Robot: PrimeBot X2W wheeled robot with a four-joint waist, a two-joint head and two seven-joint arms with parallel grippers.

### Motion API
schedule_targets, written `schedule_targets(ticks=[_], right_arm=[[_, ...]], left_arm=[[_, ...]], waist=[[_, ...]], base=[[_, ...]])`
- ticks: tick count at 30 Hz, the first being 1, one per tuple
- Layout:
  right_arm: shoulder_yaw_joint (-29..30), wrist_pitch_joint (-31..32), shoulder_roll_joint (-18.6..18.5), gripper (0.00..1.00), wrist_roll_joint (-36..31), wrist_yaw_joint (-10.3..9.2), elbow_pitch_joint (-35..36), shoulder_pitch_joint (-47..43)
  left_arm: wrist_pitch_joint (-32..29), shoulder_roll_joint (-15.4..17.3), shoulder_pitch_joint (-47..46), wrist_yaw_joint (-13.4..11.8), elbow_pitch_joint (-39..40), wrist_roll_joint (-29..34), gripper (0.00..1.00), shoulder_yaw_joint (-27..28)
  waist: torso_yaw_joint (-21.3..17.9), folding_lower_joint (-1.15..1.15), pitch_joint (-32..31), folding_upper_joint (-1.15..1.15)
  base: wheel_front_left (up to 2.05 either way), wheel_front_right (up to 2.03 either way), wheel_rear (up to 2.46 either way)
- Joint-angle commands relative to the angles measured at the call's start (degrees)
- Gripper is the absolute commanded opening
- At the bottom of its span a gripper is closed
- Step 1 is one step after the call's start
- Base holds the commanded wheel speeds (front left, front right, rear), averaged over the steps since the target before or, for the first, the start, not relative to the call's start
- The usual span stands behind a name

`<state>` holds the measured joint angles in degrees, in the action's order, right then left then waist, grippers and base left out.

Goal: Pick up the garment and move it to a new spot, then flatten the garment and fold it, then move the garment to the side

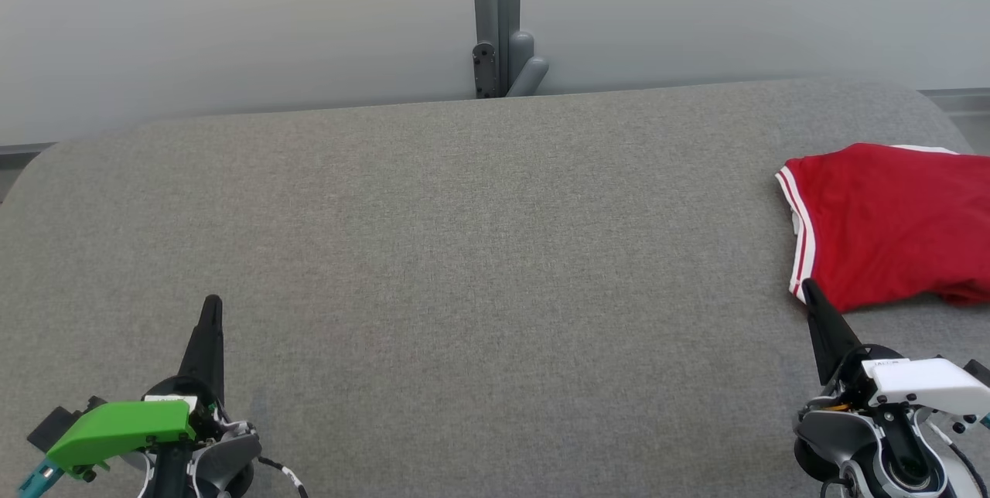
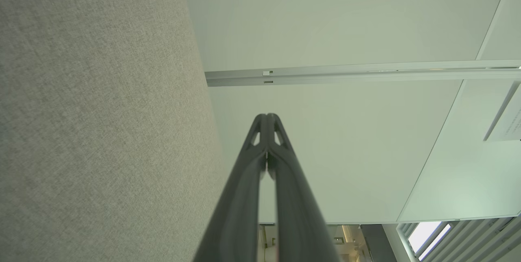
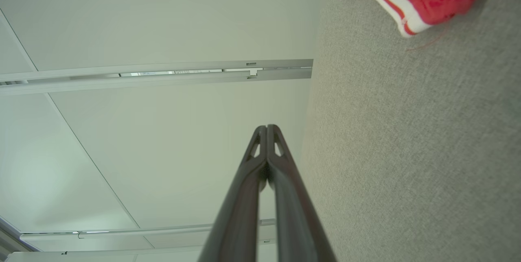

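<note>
The folded red garment with white-striped trim [image 1: 889, 223] lies at the right edge of the grey fabric bench [image 1: 464, 250], just ahead of the clenched, empty right pincer [image 1: 810, 291]. The clenched left pincer [image 1: 211, 306] sits well apart.

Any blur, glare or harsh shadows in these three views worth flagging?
Head view: soft even light, no glare, red garment cropped at the right edge. Left wrist view: left end effector blurs toward the bottom edge. Right wrist view: right end effector blurs likewise; the garment is sharp.

One garment [image 1: 889, 227], one table [image 1: 464, 250], two tools: left tool [image 1: 211, 303], right tool [image 1: 807, 287]
</note>
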<state>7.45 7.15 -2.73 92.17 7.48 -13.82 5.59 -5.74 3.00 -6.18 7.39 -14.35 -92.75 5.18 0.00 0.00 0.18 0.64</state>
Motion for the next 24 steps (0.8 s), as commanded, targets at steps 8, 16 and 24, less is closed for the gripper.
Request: schedule_targets(ticks=[8,16,24], right_arm=[[0.1,0.1,-0.3,0.0,0.3,0.02,0.2,0.6],[0.1,0.1,-0.3,0.0,0.3,0.02,0.2,0.6],[0.1,0.1,-0.3,0.0,0.3,0.02,0.2,0.6]], left_arm=[[-0.1,0.3,-0.7,0.2,0.2,0.0,0.0,0.1],[-0.2,0.2,-0.7,0.2,0.2,0.1,0.0,0.2],[-0.3,0.2,-0.7,0.2,0.2,0.1,0.0,0.2]], waist=[[0.0,0.0,0.0,-0.64],[0.0,0.0,0.0,-0.64],[0.0,0.0,0.0,-0.64]], base=[[0.0,0.0,0.0],[0.0,0.0,0.0],[0.0,0.0,0.0]])
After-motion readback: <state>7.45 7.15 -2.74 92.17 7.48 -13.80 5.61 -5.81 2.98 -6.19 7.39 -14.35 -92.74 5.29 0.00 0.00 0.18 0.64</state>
